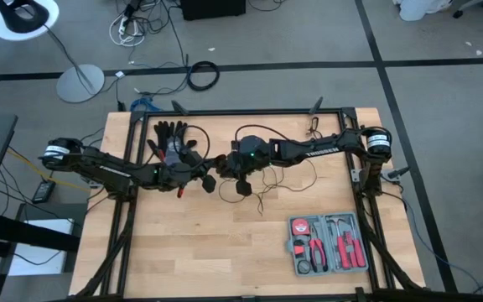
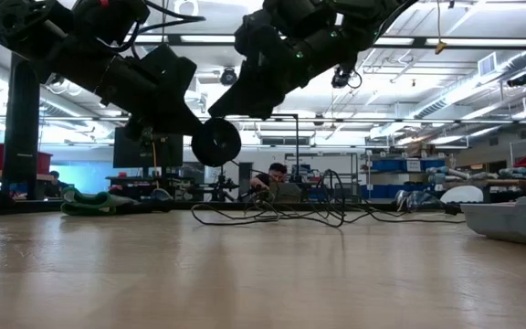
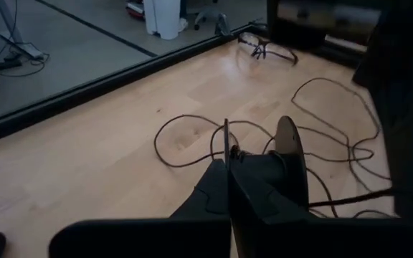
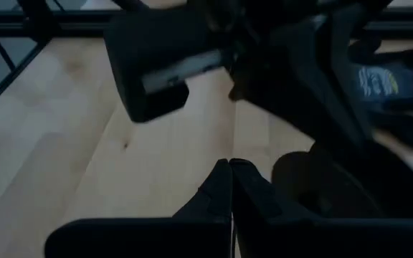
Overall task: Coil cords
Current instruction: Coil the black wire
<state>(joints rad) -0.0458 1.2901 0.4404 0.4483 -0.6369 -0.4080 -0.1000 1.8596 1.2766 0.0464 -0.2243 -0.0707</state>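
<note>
Both arms meet above the middle of the tabletop point(image 1: 191, 252), near the black glove point(image 1: 171, 134). The left gripper point(image 3: 228, 154) has its fingers closed, pinching the round black disc point(image 2: 215, 142) of the cord, lifted clear of the wood. The right gripper point(image 4: 229, 166) hovers just beside it, fingers closed on nothing. The thin black wire point(image 3: 192, 140) lies in loose loops beside the disc.
</note>
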